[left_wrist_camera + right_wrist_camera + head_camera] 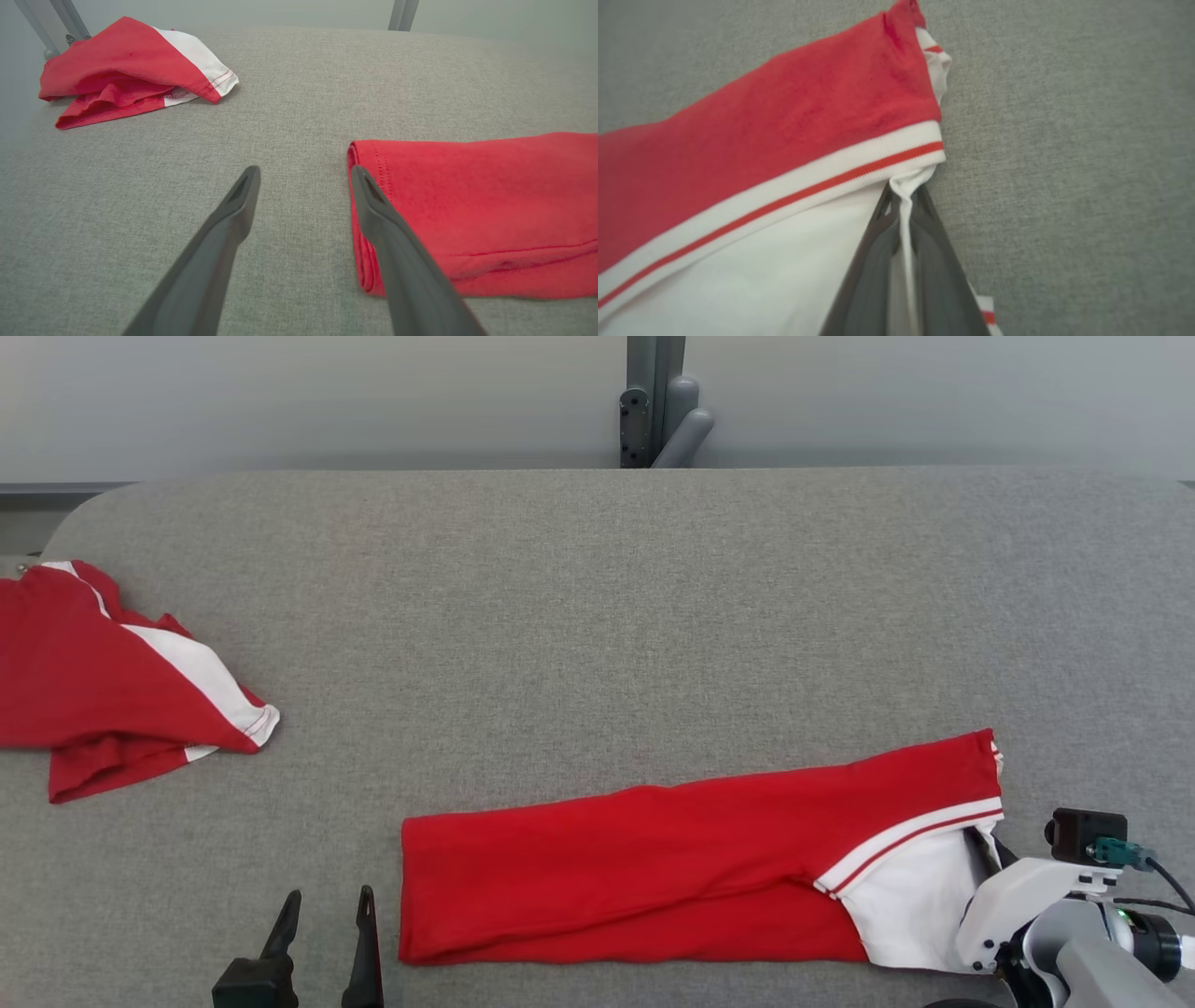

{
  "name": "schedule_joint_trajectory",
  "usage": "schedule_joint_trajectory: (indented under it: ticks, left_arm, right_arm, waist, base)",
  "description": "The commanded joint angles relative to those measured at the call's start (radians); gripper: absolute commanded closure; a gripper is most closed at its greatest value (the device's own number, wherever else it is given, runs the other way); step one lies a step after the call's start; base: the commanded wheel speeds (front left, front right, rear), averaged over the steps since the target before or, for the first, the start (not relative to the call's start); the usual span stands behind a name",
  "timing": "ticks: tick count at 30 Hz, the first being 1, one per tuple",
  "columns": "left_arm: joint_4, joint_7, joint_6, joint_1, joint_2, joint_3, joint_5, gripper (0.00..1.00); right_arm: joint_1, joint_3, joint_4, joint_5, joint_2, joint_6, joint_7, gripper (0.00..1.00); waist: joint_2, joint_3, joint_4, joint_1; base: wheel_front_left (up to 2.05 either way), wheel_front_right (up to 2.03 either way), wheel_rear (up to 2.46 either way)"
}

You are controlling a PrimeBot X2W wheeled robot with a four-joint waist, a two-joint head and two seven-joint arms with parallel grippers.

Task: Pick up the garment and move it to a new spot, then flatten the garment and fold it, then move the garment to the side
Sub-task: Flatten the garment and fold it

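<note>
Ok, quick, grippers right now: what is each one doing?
Left gripper: open, empty, beside the folded garment.
Right gripper: shut on the folded garment's white fabric.

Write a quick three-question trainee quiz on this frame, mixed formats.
1. True or false: the left gripper is shut on the folded garment.
2. What does the right gripper pinch? A) the red hem B) white fabric at the garment's end C) nothing
3. Fill in: the other garment lies at the table's far ___ side.
Key: 1 false, its fingers stand apart beside the garment; 2 B; 3 left.
</note>
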Motion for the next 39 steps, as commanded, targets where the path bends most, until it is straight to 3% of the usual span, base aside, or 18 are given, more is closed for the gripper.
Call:
schedule_joint_trajectory:
  ticks: [1, 4, 7, 11, 14, 19, 27, 32, 39]
  left_arm:
    - [0.004, 0.000, -0.004, -0.010, 0.002, -0.001, -0.001, 0.00]
    - [0.013, 0.000, -0.011, -0.007, 0.002, -0.007, -0.017, 0.00]
    - [0.020, 0.000, -0.016, -0.007, 0.002, -0.012, -0.022, 0.00]
    - [0.023, 0.000, -0.013, -0.002, 0.002, -0.015, -0.032, 0.00]
    - [0.025, 0.000, -0.014, 0.007, 0.002, -0.023, -0.043, 0.00]
    - [0.026, 0.000, -0.016, 0.016, 0.002, -0.045, -0.059, 0.00]
    - [0.026, 0.000, -0.019, -0.011, 0.002, -0.091, -0.071, 0.00]
    - [0.032, 0.000, -0.026, -0.025, 0.002, -0.116, -0.060, 0.00]
    - [0.043, 0.000, -0.027, -0.026, 0.002, -0.133, -0.058, 0.00]
  right_arm:
    - [0.008, -0.019, 0.048, 0.022, -0.014, -0.004, -0.007, 1.00]
    - [-0.022, -0.117, 0.102, 0.042, -0.060, -0.007, -0.051, 1.00]
    - [-0.054, -0.194, 0.131, 0.015, -0.064, -0.003, -0.071, 1.00]
    - [-0.062, -0.251, 0.079, -0.034, -0.074, -0.003, -0.074, 1.00]
    - [-0.029, -0.253, -0.011, -0.068, -0.029, -0.003, -0.072, 1.00]
    - [0.027, -0.080, -0.178, -0.010, 0.042, -0.002, -0.046, 1.00]
    - [0.133, 0.266, -0.516, 0.157, 0.034, -0.002, 0.094, 1.00]
    - [0.109, 0.373, -0.542, 0.183, 0.071, -0.002, 0.121, 1.00]
    - [0.037, 0.472, -0.469, 0.201, 0.133, -0.002, 0.094, 1.00]
  waist:
    - [0.0000, 0.000, 0.000, 0.0000]
    - [0.0000, 0.000, 0.002, 0.0000]
    - [0.0000, -0.002, 0.000, 0.0000]
    - [0.0000, -0.005, -0.007, 0.0000]
    - [0.0000, -0.013, -0.022, 0.0000]
    - [0.0000, -0.031, -0.053, 0.0000]
    - [0.0000, -0.038, -0.049, 0.0000]
    - [0.0000, -0.028, 0.011, 0.0000]
    - [0.0000, -0.012, 0.112, 0.0000]
  base:
    - [0.00, 0.00, 0.00]
    - [0.00, 0.00, 0.00]
    - [0.00, 0.00, 0.00]
    - [0.00, 0.00, 0.00]
    - [0.00, 0.00, 0.00]
    - [0.00, 0.00, 0.00]
    - [0.00, 0.00, 0.00]
    - [0.00, 0.00, 0.00]
    - [0.00, 0.00, 0.00]
